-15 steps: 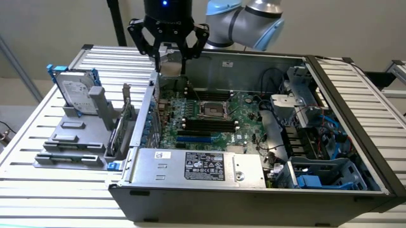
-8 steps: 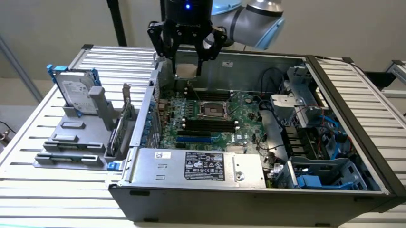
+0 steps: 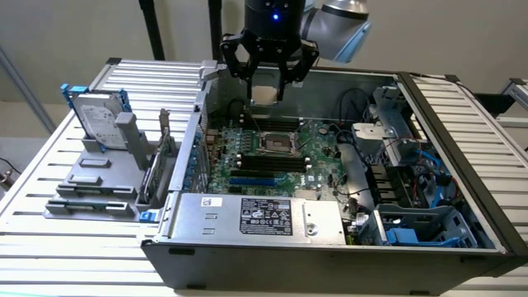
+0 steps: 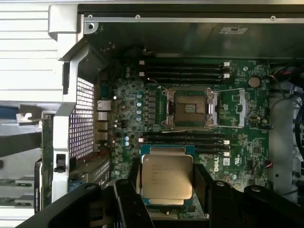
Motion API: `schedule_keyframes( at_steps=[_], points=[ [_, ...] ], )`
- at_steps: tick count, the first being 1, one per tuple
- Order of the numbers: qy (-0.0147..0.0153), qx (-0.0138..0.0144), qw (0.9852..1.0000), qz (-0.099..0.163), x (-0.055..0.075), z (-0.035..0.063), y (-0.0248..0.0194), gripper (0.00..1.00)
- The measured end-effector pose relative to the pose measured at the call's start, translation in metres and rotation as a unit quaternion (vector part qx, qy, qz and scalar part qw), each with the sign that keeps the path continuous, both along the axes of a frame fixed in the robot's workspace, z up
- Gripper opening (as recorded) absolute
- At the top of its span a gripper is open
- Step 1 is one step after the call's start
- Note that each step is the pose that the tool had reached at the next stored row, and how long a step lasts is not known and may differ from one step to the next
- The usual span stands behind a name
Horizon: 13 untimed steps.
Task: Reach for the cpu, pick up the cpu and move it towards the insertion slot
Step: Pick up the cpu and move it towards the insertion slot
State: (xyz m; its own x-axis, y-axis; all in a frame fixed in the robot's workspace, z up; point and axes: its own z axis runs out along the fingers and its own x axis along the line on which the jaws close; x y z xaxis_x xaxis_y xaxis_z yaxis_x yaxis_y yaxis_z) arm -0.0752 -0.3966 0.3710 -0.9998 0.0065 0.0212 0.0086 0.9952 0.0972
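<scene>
The cpu is clamped between the fingers of the hand, lifted clear above the open computer case with its pale metal top facing the wrist view. Below it on the green motherboard the insertion slot lies uncovered, apart from the chip. On the bench at the exterior view's left, a hard drive stands upright in a grey rack.

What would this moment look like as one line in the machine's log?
gripper: shut on cpu | cpu: lifted, above motherboard | insertion slot: open, empty | cpu not yet over slot
</scene>
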Motion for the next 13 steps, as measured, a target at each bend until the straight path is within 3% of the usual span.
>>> schedule_keyframes(
  at_steps=[3,13],
  points=[
    [0.0,0.0,1.0,0.0,0.01,-0.0055,0.0092,0.55],
    [0.0,-0.0001,1.0,0.0,0.03,-0.0135,0.0478,0.55]
  ],
)
